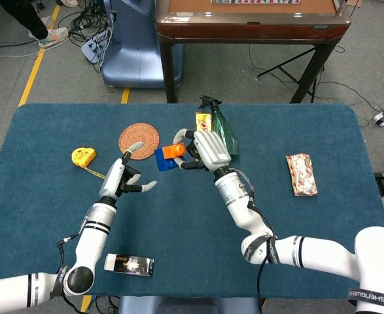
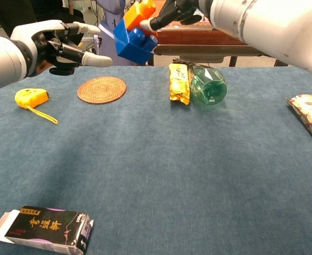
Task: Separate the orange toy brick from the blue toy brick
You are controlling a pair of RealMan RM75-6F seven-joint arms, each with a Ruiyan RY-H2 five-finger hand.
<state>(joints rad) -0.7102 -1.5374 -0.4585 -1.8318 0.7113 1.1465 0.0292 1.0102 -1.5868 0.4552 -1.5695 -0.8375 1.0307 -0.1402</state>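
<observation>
An orange toy brick [image 1: 174, 150] [image 2: 139, 14] sits joined on top of a blue toy brick [image 1: 165, 161] [image 2: 134, 44]. My right hand [image 1: 205, 150] [image 2: 178, 10] holds the pair by the orange brick, raised above the table. My left hand [image 1: 122, 178] [image 2: 48, 44] hovers open just left of the bricks, fingers spread and pointing toward them, a small gap apart.
A woven coaster [image 1: 139, 139], a yellow tape measure [image 1: 82, 156], a gold packet [image 2: 179, 83] and a green bottle [image 2: 208, 86] lie at the back. A snack wrapper [image 1: 301, 174] is at right, a black box [image 1: 129, 264] near the front edge.
</observation>
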